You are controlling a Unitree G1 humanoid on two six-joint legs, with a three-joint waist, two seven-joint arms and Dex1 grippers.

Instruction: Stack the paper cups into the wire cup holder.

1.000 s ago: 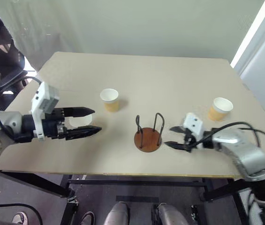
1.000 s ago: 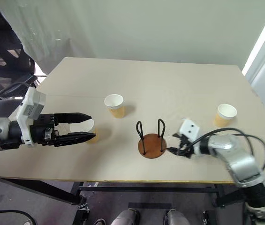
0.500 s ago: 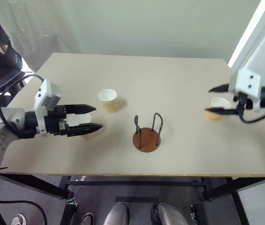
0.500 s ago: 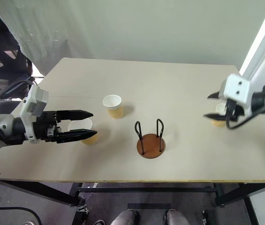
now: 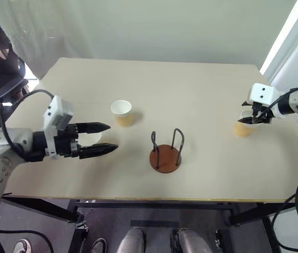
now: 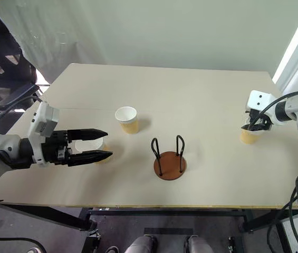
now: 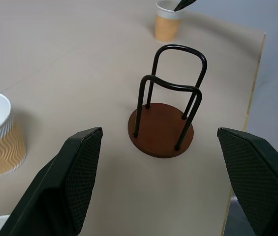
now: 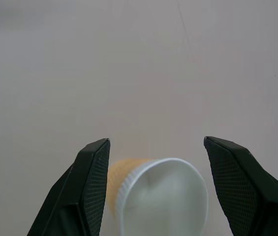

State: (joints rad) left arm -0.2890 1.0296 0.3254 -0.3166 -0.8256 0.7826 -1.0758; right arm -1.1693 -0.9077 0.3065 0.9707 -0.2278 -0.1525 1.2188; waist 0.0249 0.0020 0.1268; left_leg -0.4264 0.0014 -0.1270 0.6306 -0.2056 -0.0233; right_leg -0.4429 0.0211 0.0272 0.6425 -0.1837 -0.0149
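Observation:
The wire cup holder (image 5: 165,153) stands near the table's front middle with nothing in it. One paper cup (image 5: 122,112) stands upright behind it to the left. A second paper cup (image 5: 90,139) stands on the table under my left gripper (image 5: 112,137), which hovers open and level, pointing at the holder (image 7: 161,130). A third paper cup (image 5: 241,128) stands at the right. My right gripper (image 5: 252,118) hangs just over its rim, and its open fingers (image 8: 92,187) stand either side of that cup (image 8: 161,196) without touching it.
The tan table (image 5: 201,89) has bare room behind and around the holder. Its front edge runs close below the holder, and its right edge is near the right cup. A pale wall stands behind.
My right arm swung from beside the holder out to the right and back, then came down over the right cup. My left gripper stayed in place.

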